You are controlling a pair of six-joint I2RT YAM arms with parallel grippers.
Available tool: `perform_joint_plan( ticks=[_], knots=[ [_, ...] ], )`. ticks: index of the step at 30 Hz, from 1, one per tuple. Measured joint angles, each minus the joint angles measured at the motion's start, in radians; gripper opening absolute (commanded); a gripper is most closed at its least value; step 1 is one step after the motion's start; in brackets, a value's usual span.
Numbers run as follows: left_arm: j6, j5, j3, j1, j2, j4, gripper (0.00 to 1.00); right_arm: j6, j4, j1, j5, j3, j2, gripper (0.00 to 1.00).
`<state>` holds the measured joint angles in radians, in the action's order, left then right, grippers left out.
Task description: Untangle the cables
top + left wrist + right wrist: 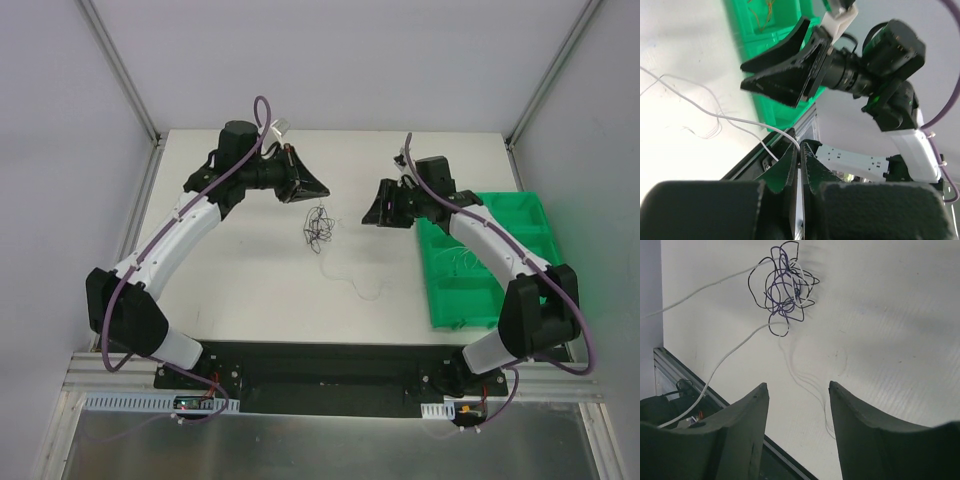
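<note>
From above, the knot of cables [318,228] is hanging from the left gripper between the arms, mostly tangled. At the left wrist, the left gripper [800,154] is pinching a white strand [747,121]. At the right wrist, the right gripper [797,410] is gaping wide and empty; most untangling remains, I'd say.

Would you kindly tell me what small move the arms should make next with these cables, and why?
Probably move the open right claw forward to the knot and close on a dark loop. The left claw looks shut on a white cable, and white strands leave the knot, so holding it should let that strand pull free.
</note>
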<state>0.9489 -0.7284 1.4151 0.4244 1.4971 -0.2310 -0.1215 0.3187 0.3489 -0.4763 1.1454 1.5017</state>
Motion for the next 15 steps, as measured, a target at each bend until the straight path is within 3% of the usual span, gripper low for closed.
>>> perform_joint_plan(
  ticks=[7,11,15],
  knots=[
    [-0.008,-0.004,-0.057,0.000,-0.064,0.002,0.00,-0.072,-0.013,0.024,-0.020,0.154,0.141,0.56],
    [-0.014,-0.011,-0.057,0.000,-0.063,0.000,0.00,-0.194,-0.114,0.109,-0.032,0.171,0.260,0.47],
    [-0.018,-0.026,-0.057,0.000,-0.063,0.000,0.00,-0.254,-0.161,0.184,-0.023,0.170,0.350,0.47]
  ],
)
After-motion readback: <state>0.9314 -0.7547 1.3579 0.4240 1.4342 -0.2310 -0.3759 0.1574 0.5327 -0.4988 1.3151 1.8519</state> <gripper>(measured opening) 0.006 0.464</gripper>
